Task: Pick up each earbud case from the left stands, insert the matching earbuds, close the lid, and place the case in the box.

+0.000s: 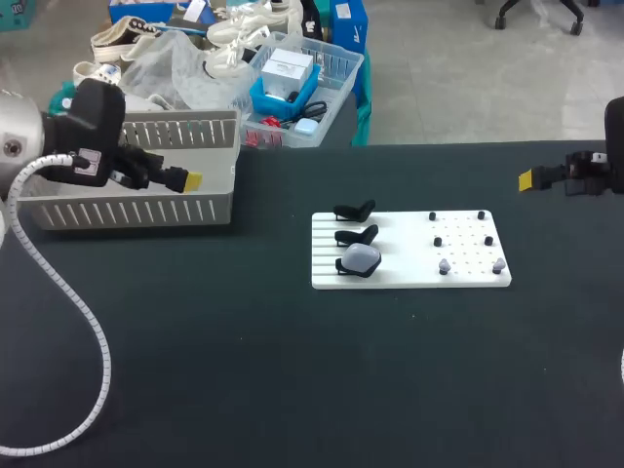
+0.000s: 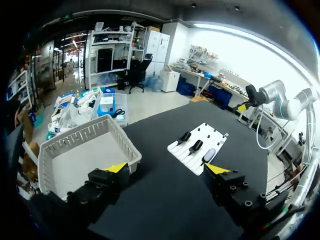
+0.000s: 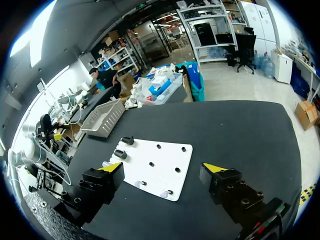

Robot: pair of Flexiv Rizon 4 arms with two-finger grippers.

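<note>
A white board [image 1: 409, 278] lies mid-table with three black stands along its left side. The nearest stand holds a grey earbud case [image 1: 361, 257]; the other two stands [image 1: 355, 223] are bare. Two pale earbuds [image 1: 445, 265] sit on pegs at the board's near right. My left gripper [image 1: 187, 180] hangs open over the grey basket [image 1: 136, 210], far left of the board. In the left wrist view the left gripper [image 2: 166, 168] holds nothing, with the case [image 2: 209, 155] ahead. My right gripper [image 1: 528, 179] is open at the far right; in the right wrist view the right gripper [image 3: 162, 167] is empty above bare table.
The grey slatted basket [image 2: 85, 145] stands at the table's back left. Black pegs [image 1: 458, 229] dot the board's right half. Dark tabletop surrounds the board on all sides.
</note>
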